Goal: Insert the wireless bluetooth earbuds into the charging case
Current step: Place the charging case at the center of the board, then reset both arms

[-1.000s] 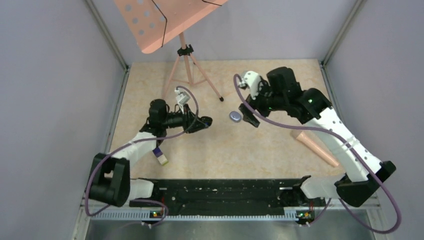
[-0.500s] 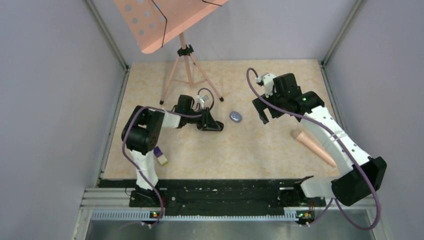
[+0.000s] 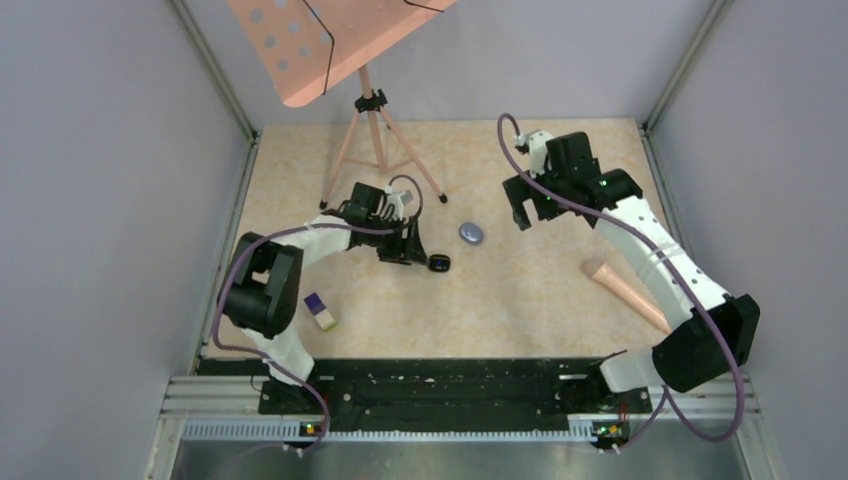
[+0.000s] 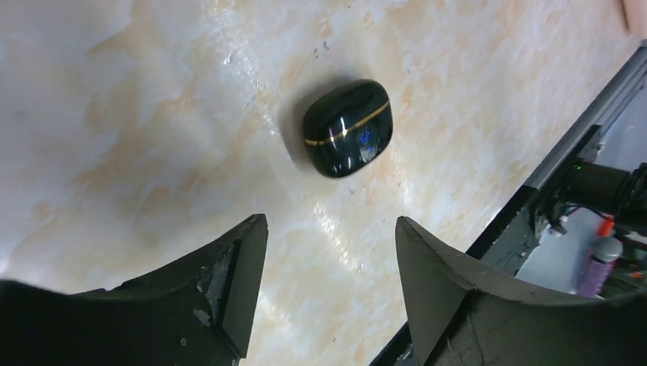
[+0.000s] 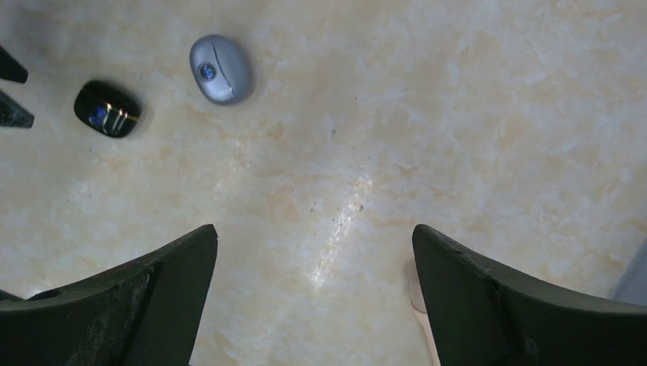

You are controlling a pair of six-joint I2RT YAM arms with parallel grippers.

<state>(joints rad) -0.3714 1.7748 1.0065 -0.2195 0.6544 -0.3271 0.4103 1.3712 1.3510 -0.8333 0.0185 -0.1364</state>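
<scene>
On the marbled table (image 3: 520, 320), two charging cases are counted, both shut: one glossy black case (image 4: 347, 128) with a gold line and one silver-lilac case (image 5: 220, 69). They lie near each other but apart, the black one nearer the arms. Whether buds lie inside cannot be told.

Two grippers are seen. The left gripper (image 4: 329, 225) is held just short of the black case, fingers spread, nothing between them. The right gripper (image 5: 313, 232) is opened wide and empty too, off to the right of the silver-lilac case.

One purple-and-cream block (image 3: 320, 311) is noted by the left arm, one pink cone (image 3: 625, 290) on the right, one pink music stand (image 3: 340, 45) at the back.

Against half a second ago, the black case, then hidden under the left gripper in the top view, is now uncovered, and that gripper has been drawn back leftward. The right gripper has been pulled slightly farther back. The silver-lilac case is unmoved.
</scene>
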